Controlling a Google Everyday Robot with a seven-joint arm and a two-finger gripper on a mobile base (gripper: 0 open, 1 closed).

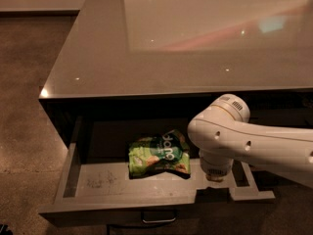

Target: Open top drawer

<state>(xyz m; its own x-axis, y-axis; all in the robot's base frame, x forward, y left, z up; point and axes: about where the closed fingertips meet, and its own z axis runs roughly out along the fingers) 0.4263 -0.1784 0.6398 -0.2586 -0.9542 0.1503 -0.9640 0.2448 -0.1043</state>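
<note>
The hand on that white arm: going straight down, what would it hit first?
Likely the front edge of the top drawer, right of the green bag; the hand hangs just above it, though depth is unclear.

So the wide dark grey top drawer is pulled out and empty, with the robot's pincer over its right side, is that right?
Not quite. The camera view shows the wide dark grey top drawer pulled out but not empty: a crinkled green snack bag lies on its floor. The pincer is over its right side, as you said.
</note>
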